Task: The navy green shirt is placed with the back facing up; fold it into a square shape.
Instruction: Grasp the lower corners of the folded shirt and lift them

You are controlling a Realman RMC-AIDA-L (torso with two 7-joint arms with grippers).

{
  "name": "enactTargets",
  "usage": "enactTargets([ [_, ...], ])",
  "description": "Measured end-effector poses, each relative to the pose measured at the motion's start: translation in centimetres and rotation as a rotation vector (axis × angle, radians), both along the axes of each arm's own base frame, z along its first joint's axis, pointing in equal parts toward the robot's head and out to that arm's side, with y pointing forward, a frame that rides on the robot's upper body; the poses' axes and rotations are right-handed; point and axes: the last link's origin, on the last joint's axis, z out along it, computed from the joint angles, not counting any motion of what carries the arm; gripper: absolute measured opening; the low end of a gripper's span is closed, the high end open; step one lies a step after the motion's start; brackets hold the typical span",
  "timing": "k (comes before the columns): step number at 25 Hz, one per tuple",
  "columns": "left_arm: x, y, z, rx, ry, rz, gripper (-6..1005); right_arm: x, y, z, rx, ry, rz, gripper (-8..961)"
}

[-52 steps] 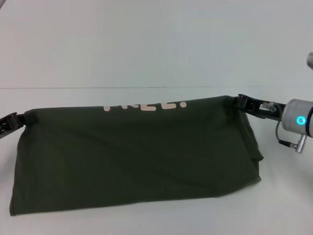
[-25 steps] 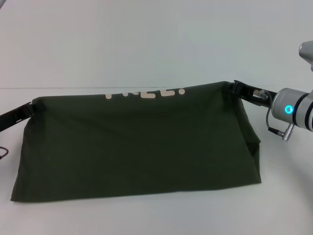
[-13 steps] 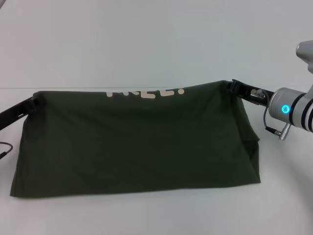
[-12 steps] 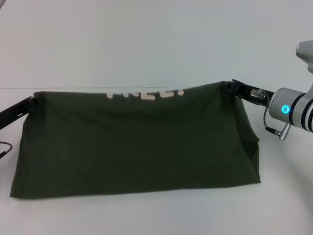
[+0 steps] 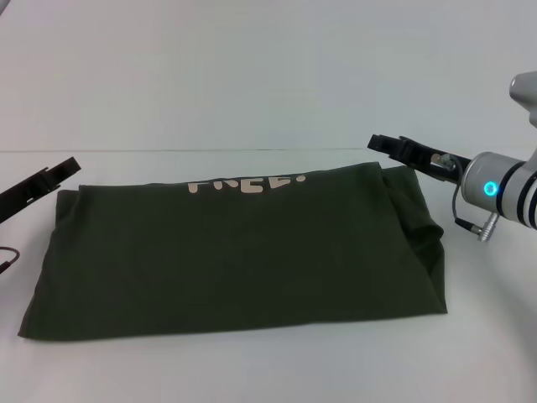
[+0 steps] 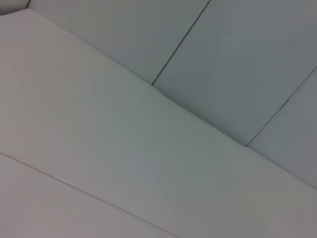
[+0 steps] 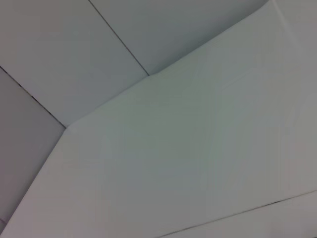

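Observation:
The navy green shirt (image 5: 235, 252) lies folded on the white table in the head view, a wide dark olive rectangle with cream lettering (image 5: 243, 182) showing along its far edge. My left gripper (image 5: 70, 167) hovers open just off the shirt's far left corner, holding nothing. Just above the far right corner, my right gripper (image 5: 379, 142) is also open and clear of the cloth. Both wrist views show only bare white surface and wall panels.
The white table (image 5: 252, 369) extends around the shirt on all sides. A thin black cable (image 5: 7, 255) shows at the left edge. The right arm's silver wrist with a blue light (image 5: 495, 189) sits to the right of the shirt.
Both grippers have let go of the shirt's far corners. The raised far edge has dropped flat onto the table, and the grippers have stayed nearly still.

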Motion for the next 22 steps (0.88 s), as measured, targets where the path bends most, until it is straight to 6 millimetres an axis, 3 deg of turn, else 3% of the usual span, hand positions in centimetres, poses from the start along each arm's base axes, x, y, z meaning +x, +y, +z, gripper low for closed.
enactTargets([
  [5,0.1,-0.4,0.0,-0.028,-0.022,-0.028,410,1.0,-0.8,0.5,0.016,0.046,-0.004,475],
  [7,0.4,-0.9,0.2,-0.062,-0.066,-0.057,481,1.4,-1.4,1.1,0.017,0.078,0.026,571],
  [10,0.8,-1.8,1.1,-0.136,-0.132,-0.088,588,2.0,-2.7,2.4,0.006,0.114,0.081,716],
  [16,0.8,-4.4,3.1,-0.346,-0.121,-0.113,682,3.9,-5.5,4.8,-0.123,0.148,0.134,879],
  [22,-1.0,-6.4,4.5,-0.467,-0.040,0.000,690,5.3,-7.6,5.4,-0.261,0.154,0.108,879],
])
